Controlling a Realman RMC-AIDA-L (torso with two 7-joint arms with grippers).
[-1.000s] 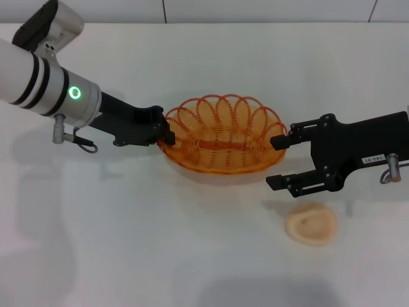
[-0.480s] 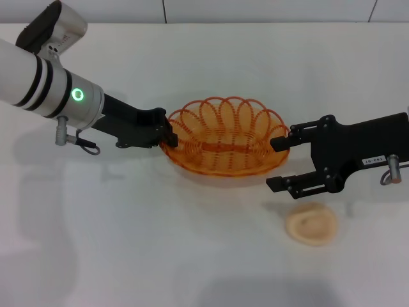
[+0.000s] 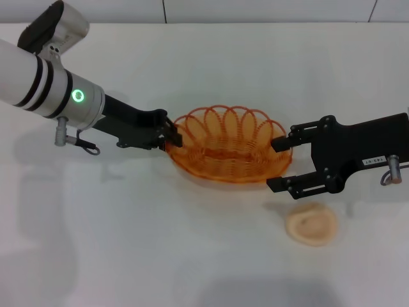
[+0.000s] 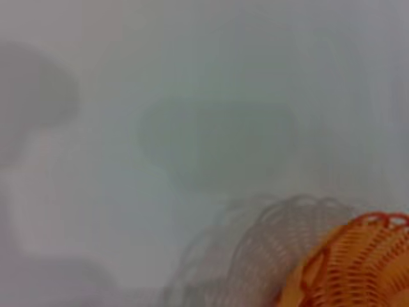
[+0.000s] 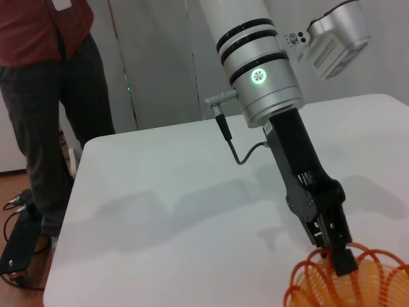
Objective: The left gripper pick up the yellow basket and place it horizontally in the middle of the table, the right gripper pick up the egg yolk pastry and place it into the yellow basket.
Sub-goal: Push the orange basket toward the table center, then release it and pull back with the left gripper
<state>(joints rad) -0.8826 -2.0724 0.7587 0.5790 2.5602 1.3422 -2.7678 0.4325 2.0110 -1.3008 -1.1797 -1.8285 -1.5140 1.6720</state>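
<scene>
The fingers of the left gripper (image 3: 170, 135) are opening at the looped rim at the left end of the yellow basket (image 3: 227, 144), which sits near the middle of the table (image 3: 160, 243). The right gripper (image 3: 279, 163) hovers at the basket's right end with its two fingers apart, one by the rim and one lower. The egg yolk pastry (image 3: 311, 224) lies on the table just below that gripper, apart from the basket.

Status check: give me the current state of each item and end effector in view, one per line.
yellow basket: upright, empty, rim being released at its left end.
egg yolk pastry: lying on the table, outside the basket.
left end effector: opening at the basket rim.
right end effector: open, empty, beside the basket's right end.
</scene>
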